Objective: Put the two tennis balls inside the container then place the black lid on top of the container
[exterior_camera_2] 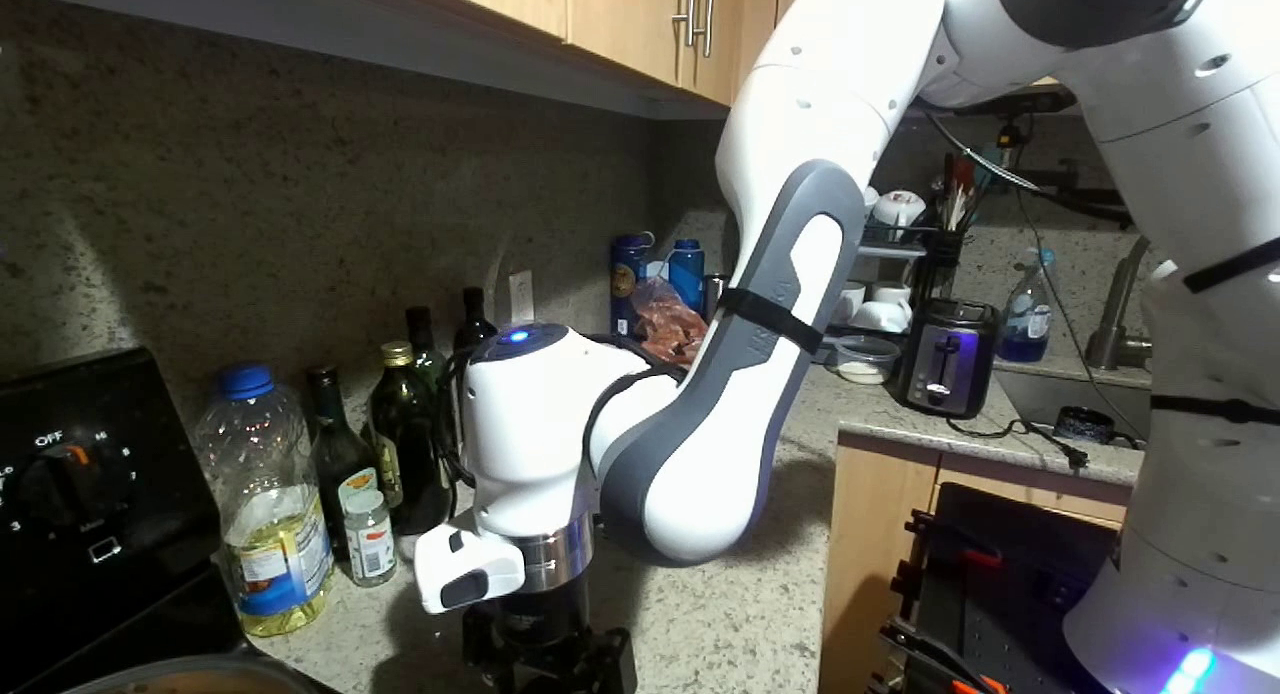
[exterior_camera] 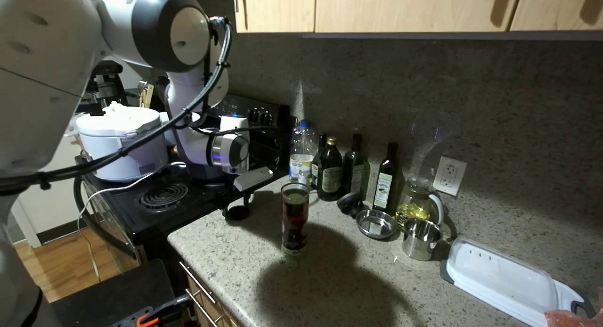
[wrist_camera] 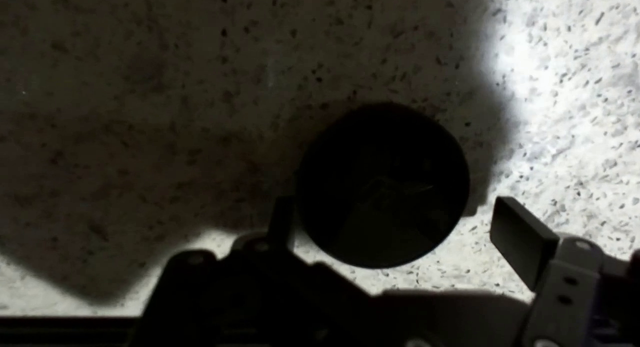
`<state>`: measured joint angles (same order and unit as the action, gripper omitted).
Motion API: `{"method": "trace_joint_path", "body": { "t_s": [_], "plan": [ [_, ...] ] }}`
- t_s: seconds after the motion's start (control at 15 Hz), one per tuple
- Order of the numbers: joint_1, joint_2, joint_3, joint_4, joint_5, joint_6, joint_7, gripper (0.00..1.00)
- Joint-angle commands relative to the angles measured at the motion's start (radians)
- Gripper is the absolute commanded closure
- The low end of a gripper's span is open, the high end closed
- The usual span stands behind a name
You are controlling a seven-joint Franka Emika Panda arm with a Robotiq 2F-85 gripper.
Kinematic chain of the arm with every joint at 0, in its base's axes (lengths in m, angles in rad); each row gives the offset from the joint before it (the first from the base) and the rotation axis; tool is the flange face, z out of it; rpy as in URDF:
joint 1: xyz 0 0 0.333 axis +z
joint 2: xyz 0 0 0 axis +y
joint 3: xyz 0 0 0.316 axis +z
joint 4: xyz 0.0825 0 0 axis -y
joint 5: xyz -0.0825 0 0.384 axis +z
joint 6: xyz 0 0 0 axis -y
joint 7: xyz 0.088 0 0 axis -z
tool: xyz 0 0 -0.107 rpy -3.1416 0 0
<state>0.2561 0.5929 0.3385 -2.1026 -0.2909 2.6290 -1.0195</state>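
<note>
Flat on the counter by the stove lies the black lid (wrist_camera: 380,187), a round dark disc also visible in an exterior view (exterior_camera: 237,213). My gripper (wrist_camera: 393,202) stands open over it, its fingers on either side. The left finger (wrist_camera: 283,219) is close beside the lid's rim, while a wider gap separates the rim from the right finger (wrist_camera: 522,242). The container (exterior_camera: 295,221), a clear tube with a dark red label, stands upright and uncapped to the right of the gripper. Greenish tones show at its top and bottom, but I cannot make out the two tennis balls plainly.
Dark bottles (exterior_camera: 330,171) and an oil jug (exterior_camera_2: 270,514) line the wall behind the container. A steel dish (exterior_camera: 376,224), steel cup (exterior_camera: 421,240) and glass pitcher (exterior_camera: 414,204) stand further right. The black stove (exterior_camera: 162,195) borders the counter near the gripper.
</note>
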Motion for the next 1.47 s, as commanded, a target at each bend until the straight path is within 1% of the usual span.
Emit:
{"method": "trace_joint_path", "body": {
  "t_s": [0.0, 0.47, 1.0, 1.07, 1.13, 1.27, 1.33, 1.4],
  "plan": [
    [0.011, 0.019, -0.019, 0.016, -0.037, 0.027, 0.001, 0.00],
    [0.015, 0.029, -0.038, 0.028, -0.066, 0.017, 0.007, 0.00],
    [0.016, 0.042, -0.040, 0.043, -0.070, 0.011, 0.005, 0.00],
    [0.017, 0.041, -0.040, 0.043, -0.071, 0.011, 0.006, 0.04],
    [0.017, 0.041, -0.040, 0.042, -0.071, 0.012, 0.006, 0.15],
    [0.017, 0.039, -0.040, 0.042, -0.071, 0.012, 0.007, 0.16],
    [0.017, 0.037, -0.041, 0.044, -0.072, 0.014, 0.008, 0.20],
    [0.017, 0.035, -0.041, 0.044, -0.072, 0.015, 0.009, 0.17]
  ]
}}
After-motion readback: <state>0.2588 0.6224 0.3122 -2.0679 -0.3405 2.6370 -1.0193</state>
